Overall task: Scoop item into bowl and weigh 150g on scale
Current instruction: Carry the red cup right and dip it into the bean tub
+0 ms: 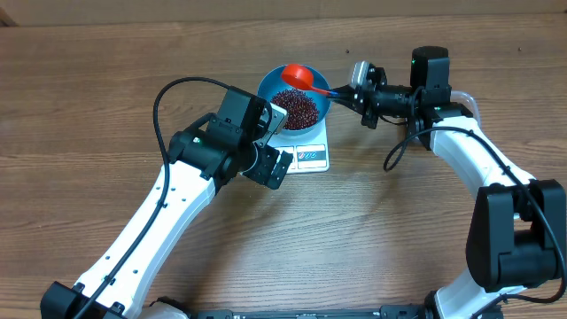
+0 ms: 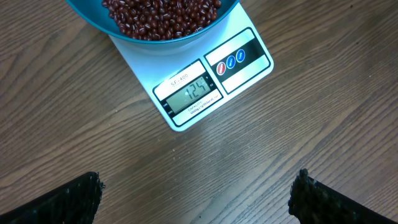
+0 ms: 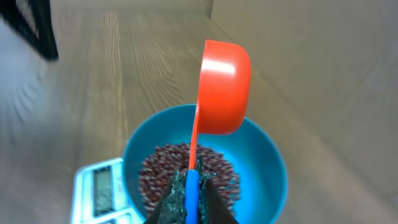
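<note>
Only the wood-grain counter (image 1: 80,97) surrounds the white scale (image 2: 189,93), where the blue bowl (image 3: 268,163) of red-brown beans (image 2: 161,15) sits. My right jaws are clamped tight on the red scoop (image 3: 224,87) handle, its cup tilted above the beans. My left jaws hang spread wide and empty, near the scale's display edge.

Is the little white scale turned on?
On. The flat white rectangular kitchen scale shows dark digits in its display window, under the bright blue bowl.
</note>
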{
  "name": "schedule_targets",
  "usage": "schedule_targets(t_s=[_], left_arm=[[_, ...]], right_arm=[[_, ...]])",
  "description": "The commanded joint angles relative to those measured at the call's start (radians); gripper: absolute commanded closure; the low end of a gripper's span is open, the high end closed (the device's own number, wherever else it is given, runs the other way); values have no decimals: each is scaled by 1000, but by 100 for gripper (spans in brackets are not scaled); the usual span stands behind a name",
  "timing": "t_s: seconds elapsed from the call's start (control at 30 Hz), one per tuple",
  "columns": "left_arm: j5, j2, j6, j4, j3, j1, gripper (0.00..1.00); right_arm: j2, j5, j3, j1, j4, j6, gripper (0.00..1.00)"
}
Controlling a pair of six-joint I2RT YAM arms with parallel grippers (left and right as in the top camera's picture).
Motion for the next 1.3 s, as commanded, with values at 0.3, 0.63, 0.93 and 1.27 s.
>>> schedule_targets(t_s=[0.3, 0.63, 0.93, 1.27], left_arm=[[10, -23, 8, 1, 4, 5, 0], [10, -23, 8, 1, 4, 5, 0], [10, -23, 8, 1, 4, 5, 0], [10, -23, 8, 1, 4, 5, 0]], right_arm=[[-190, 151, 14, -235, -117, 990, 97], [-372, 860, 42, -307, -554, 728, 96], [-321, 1089, 42, -288, -680, 528, 96], [-186, 969, 42, -288, -705, 444, 96]])
